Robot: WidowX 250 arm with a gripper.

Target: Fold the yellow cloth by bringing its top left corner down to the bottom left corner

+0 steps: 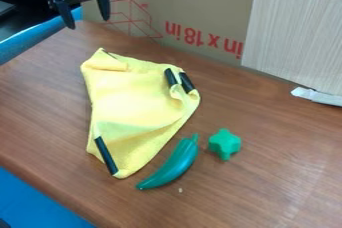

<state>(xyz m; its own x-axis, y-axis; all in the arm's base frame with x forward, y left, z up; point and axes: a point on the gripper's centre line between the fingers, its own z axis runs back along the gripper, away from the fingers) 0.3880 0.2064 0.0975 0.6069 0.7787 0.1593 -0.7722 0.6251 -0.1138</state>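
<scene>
– Where is your gripper (pixel 88 21) hanging?
– At upper left; its fingers are standing apart. The cloth (pixel 127 102) is lying on the table (pixel 274 157), lower and slightly right, its length running away from your gripper.

Counting by kind, with clock directions from mid-view: one cloth (pixel 127 102) is lying toward 9 o'clock, with at least three black strips (pixel 105 155) showing on it. One pepper (pixel 175 164) is resting at 6 o'clock and one star (pixel 225 144) between 4 and 5. One counter (pixel 267 172) is carrying these. One gripper (pixel 87 21) is hanging at 11 o'clock; one pale panel (pixel 294 37) is standing toward 2.
</scene>
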